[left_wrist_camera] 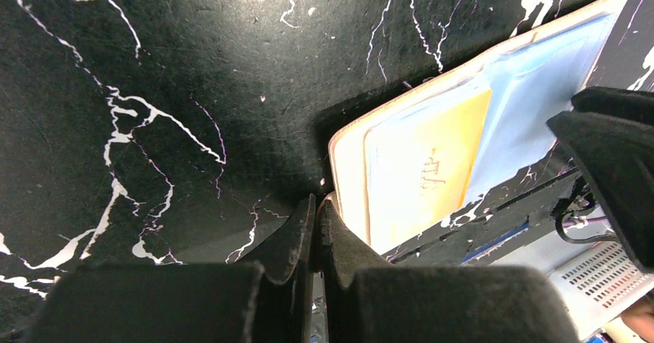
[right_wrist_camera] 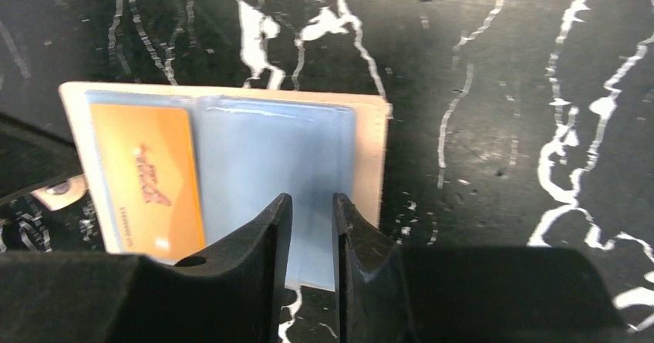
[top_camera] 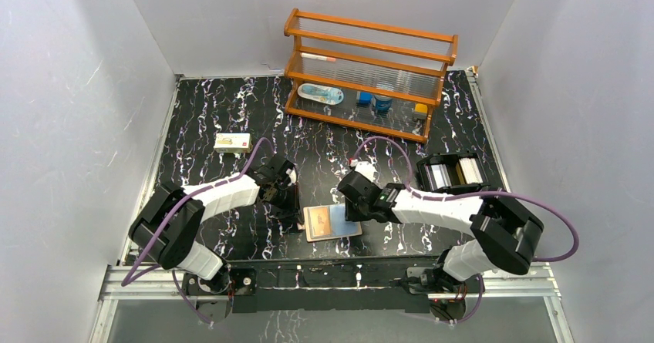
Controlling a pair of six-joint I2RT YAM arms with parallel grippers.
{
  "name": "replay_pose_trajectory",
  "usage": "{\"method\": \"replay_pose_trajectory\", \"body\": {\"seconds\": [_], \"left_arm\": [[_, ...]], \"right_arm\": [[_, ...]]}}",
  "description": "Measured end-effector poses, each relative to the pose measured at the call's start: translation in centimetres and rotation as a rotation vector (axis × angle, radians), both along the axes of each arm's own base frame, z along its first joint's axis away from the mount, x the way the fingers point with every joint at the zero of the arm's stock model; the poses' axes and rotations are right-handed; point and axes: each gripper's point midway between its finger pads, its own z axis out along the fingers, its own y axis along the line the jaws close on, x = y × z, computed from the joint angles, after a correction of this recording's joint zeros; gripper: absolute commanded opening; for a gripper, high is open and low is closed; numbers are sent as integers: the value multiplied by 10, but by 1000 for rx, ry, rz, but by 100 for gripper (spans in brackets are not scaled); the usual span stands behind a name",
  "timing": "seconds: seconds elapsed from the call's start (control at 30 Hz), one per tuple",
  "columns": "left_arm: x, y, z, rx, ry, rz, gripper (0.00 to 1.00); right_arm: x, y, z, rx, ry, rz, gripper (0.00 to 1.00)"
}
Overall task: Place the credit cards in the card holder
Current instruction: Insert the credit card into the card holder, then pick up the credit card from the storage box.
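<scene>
On the black, white-veined table (top_camera: 200, 112) a tan folding card holder (right_wrist_camera: 372, 158) lies open. The yellow plastic card (right_wrist_camera: 146, 181) sits pocketed, while the light blue plastic card (right_wrist_camera: 262, 158) lies within the holder's edges. The left gripper (left_wrist_camera: 315, 220), fingers closed, touches the holder's corner, probably steadying it. The right gripper (right_wrist_camera: 308, 227), fingers slightly parted, hovers over the blue card.

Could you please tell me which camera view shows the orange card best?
The right wrist view: the orange card faces the camera squarely and large, with its print visible. The left wrist view shows it slanted and paler; the top external view shows only a tiny patch.
</scene>
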Motion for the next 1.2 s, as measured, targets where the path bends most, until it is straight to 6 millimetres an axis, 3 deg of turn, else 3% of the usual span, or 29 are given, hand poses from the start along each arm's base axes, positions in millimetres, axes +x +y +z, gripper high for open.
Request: {"method": "replay_pose_trajectory", "body": {"seconds": [0.2,0.47,0.57,0.7,0.83,0.93,1.2], "left_arm": [[0,0,0,3,2,-1,0],[1,3,0,19,0,-1,2],[2,6,1,45,-7,1,15],[4,10,3,68,-17,-3,33],[6,14,11,85,-34,-4,44],[9,14,22,82,-63,-3,48],[28,5,86,-31,-270,-36,52]], "right_arm": [[1,-26,-8,-134,-5,-36,32],[4,-45,-6,-223,-20,-45,33],[15,-48,8,-222,-42,-54,37],[50,-63,46,-211,-119,-111,47],[90,-95,85,-238,-205,-194,48],[115,-129,105,-310,-253,-269,48],[138,-214,121,-579,-303,-340,53]]}}
